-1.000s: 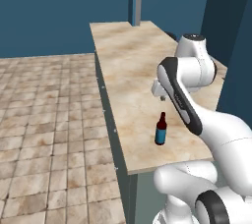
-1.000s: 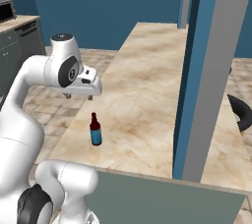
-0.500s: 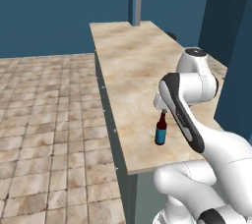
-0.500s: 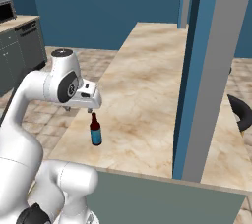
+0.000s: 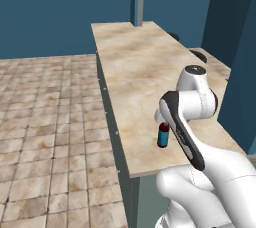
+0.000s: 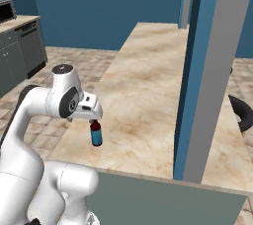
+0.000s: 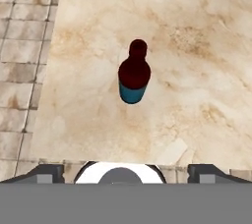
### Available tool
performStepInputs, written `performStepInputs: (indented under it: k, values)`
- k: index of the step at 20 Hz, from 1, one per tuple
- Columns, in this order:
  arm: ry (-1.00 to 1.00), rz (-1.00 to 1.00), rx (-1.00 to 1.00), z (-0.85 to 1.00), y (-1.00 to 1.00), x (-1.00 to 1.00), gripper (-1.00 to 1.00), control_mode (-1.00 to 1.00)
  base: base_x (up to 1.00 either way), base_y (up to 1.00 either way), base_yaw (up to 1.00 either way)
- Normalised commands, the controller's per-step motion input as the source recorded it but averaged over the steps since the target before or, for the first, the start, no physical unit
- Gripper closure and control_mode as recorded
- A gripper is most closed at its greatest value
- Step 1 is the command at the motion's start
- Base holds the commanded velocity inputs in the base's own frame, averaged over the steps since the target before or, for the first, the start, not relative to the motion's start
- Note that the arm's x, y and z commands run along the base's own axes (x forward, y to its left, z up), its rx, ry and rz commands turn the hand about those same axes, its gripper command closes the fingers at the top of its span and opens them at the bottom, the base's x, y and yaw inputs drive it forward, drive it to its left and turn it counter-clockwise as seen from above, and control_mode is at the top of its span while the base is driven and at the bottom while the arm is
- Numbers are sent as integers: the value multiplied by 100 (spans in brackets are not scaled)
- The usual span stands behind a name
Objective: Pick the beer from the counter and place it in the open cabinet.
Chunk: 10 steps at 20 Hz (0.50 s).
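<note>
The two-finger gripper point(image 6: 92, 120) has come down short of the small dark brown glass beer point(image 6: 96, 133) near the beige marble counter's point(image 5: 135, 67) front edge — not yet aligned for grasping; jaws apart, empty.

Rendered kitchen interior — a long beige marble-patterned tabletop point(image 5: 135, 62) on grey-green base panels point(image 5: 112, 132), tan stone-tile floor point(image 5: 45, 122), deep blue walls point(image 5: 60, 12), and grey cabinetry point(image 6: 20, 51) bearing a dark appliance point(image 6: 6, 11) at far left.

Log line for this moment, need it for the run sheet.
phase: approach | gripper: open, short of beer | beer: upright on counter, near its edge, ungrasped | cabinet placement: not yet done
</note>
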Motion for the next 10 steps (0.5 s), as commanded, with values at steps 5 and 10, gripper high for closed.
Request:
performStepInputs:
  k: [5, 10]
  values:
    - [-11, -1, -5, -26, 0, 5, -100, -100, 0, 0, 0]
    - [-11, -3, -5, -28, 0, 15, -100, -100, 0, 0, 0]
